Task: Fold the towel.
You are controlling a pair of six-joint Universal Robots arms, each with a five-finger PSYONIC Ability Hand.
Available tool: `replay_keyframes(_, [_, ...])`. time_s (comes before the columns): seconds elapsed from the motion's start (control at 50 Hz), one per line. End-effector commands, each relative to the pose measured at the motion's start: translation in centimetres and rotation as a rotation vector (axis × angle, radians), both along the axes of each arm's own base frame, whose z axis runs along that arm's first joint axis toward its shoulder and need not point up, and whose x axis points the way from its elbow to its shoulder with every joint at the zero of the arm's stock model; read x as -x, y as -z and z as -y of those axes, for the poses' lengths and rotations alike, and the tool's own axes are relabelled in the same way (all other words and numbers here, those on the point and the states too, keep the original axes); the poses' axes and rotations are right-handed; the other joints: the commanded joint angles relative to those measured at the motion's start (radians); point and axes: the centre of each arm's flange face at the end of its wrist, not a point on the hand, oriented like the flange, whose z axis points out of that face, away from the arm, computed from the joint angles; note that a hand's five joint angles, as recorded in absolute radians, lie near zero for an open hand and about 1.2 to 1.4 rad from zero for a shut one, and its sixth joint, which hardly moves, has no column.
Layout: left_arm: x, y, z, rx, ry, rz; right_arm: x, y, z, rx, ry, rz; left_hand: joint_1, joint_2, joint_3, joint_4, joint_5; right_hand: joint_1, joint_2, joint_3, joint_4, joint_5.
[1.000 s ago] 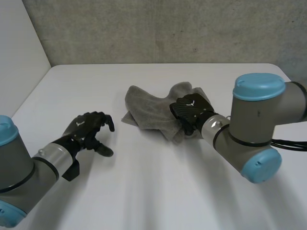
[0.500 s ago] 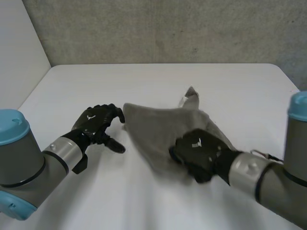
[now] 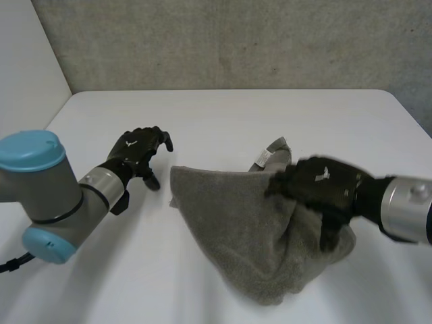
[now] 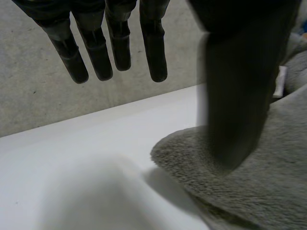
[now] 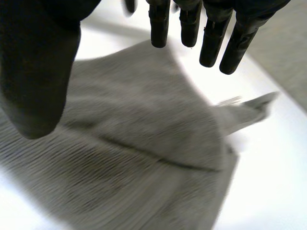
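Towel (image 3: 229, 229) crumpled, partly hidden by right hand (image 3: 317, 185)

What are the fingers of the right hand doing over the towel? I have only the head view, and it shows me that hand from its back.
Observer: In the right wrist view, the right hand has straight fingers, and nothing is pinched between them and the thumb.
Operator: What lies under the palm, then?
Observer: The towel spreads out below it, and a crease runs across the cloth.
Operator: And the other arm?
Observer: In the left wrist view, the left hand also has straight fingers. A rounded corner of the towel lies by its thumb. I cannot tell whether they touch.
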Motion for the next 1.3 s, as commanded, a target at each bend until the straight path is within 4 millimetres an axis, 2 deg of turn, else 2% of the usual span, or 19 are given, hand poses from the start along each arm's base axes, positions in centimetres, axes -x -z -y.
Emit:
replay_keyframes(0.02, [0.8, 1.5, 2.0, -0.009, -0.006, 0.007, -0.7, -1.0, 3.7, 0.0, 0.149, 0.192, -0.031, -0.039, -0.05, -0.043, 0.009, -0.063, -0.073, -0.071, -0.082, -0.06])
replay_keyframes(0.1, [1.3, 2.2, 2.6, -0.021, 0.002, 0.013, -0.9, 0.4, 6.4, -0.008, 0.259, 0.232, -0.022, -0.031, -0.042, -0.034, 0.018, -0.059, -0.069, -0.067, -0.078, -0.056])
replay_keyframes(0.12, [1.6, 2.5, 2.8, -0.031, 0.008, 0.016, -0.9, 0.4, 6.4, -0.008, 0.259, 0.232, -0.019, -0.028, -0.039, -0.031, 0.021, -0.059, -0.068, -0.066, -0.078, -0.055])
replay_keyframes(0.16, [2.0, 2.9, 3.0, -0.044, 0.016, 0.021, -1.6, 2.0, 7.6, 0.0, 0.306, 0.203, -0.019, -0.028, -0.039, -0.031, 0.021, 0.047, 0.037, 0.039, 0.027, 0.05])
replay_keyframes(0.22, [2.3, 3.7, 3.5, -0.077, 0.018, 0.035, -2.1, 3.1, 8.0, -0.004, 0.322, 0.181, -0.016, -0.025, -0.036, -0.028, 0.024, 0.085, 0.076, 0.078, 0.066, 0.089])
replay_keyframes(0.26, [2.4, 4.0, 3.7, -0.094, 0.021, 0.04, -2.9, 5.0, 8.8, -0.03, 0.343, 0.149, -0.014, -0.022, -0.033, -0.025, 0.026, 0.144, 0.134, 0.136, 0.124, 0.147])
replay_keyframes(0.32, [2.6, 4.6, 4.2, -0.111, 0.024, 0.065, -3.2, 6.5, 9.5, -0.053, 0.359, 0.132, -0.014, -0.022, -0.033, -0.025, 0.026, 0.167, 0.158, 0.16, 0.148, 0.171])
replay_keyframes(0.44, [2.7, 6.0, 4.4, -0.117, 0.047, 0.155, -3.5, 8.6, 10.5, -0.088, 0.368, 0.113, -0.014, -0.022, -0.033, -0.025, 0.026, 0.264, 0.254, 0.256, 0.245, 0.268])
replay_keyframes(0.54, [2.7, 6.7, 4.4, -0.104, 0.069, 0.206, -3.8, 9.0, 10.6, -0.099, 0.369, 0.117, -0.011, -0.019, -0.03, -0.023, 0.029, 0.276, 0.266, 0.268, 0.257, 0.28])
replay_keyframes(0.6, [2.8, 6.7, 4.3, -0.102, 0.073, 0.208, -3.9, 9.2, 10.8, -0.107, 0.373, 0.124, -0.002, -0.01, -0.021, -0.014, 0.038, 0.393, 0.383, 0.385, 0.374, 0.396])
replay_keyframes(0.64, [3.0, 6.6, 4.2, -0.098, 0.079, 0.209, -3.9, 9.2, 10.8, -0.109, 0.371, 0.127, 0.179, 0.171, 0.16, 0.167, 0.219, 0.485, 0.475, 0.477, 0.465, 0.488])
replay_keyframes(0.68, [3.2, 6.4, 4.2, -0.097, 0.082, 0.207, -4.0, 9.2, 10.7, -0.114, 0.368, 0.13, 0.282, 0.274, 0.263, 0.27, 0.322, 0.75, 0.741, 0.743, 0.731, 0.754])
replay_keyframes(0.7, [3.3, 6.3, 4.2, -0.093, 0.083, 0.208, -4.0, 9.2, 10.7, -0.114, 0.368, 0.13, 0.402, 0.394, 0.383, 0.39, 0.442, 0.752, 0.742, 0.744, 0.732, 0.755])
replay_keyframes(0.78, [3.3, 6.0, 4.2, -0.091, 0.086, 0.207, -4.0, 9.3, 10.5, -0.124, 0.365, 0.124, 0.588, 0.579, 0.568, 0.576, 0.627, 1.111, 1.102, 1.104, 1.092, 1.115])
replay_keyframes(0.84, [3.4, 5.8, 4.1, -0.09, 0.09, 0.205, -4.1, 9.1, 10.4, -0.118, 0.36, 0.124, 0.662, 0.653, 0.642, 0.65, 0.702, 1.159, 1.149, 1.151, 1.139, 1.162])
replay_keyframes(1.12, [4.7, 5.2, 3.1, -0.079, 0.174, 0.179, -3.7, 8.0, 9.8, -0.115, 0.316, 0.144, 0.562, 0.554, 0.543, 0.55, 0.602, 1.159, 1.149, 1.151, 1.139, 1.162])
replay_keyframes(1.22, [5.2, 4.9, 2.6, -0.075, 0.202, 0.172, -3.7, 8.1, 9.6, -0.122, 0.313, 0.141, 0.424, 0.416, 0.405, 0.412, 0.464, 1.159, 1.149, 1.151, 1.139, 1.162])
replay_keyframes(1.26, [5.4, 5.0, 2.3, -0.076, 0.213, 0.173, -3.7, 8.2, 9.6, -0.123, 0.315, 0.14, 0.179, 0.17, 0.16, 0.167, 0.219, 1.159, 1.149, 1.151, 1.139, 1.162])
replay_keyframes(1.3, [5.5, 5.0, 2.3, -0.076, 0.215, 0.173, -3.7, 8.3, 9.6, -0.123, 0.313, 0.135, 0.108, 0.099, 0.088, 0.096, 0.148, 1.159, 1.149, 1.151, 1.139, 1.162])
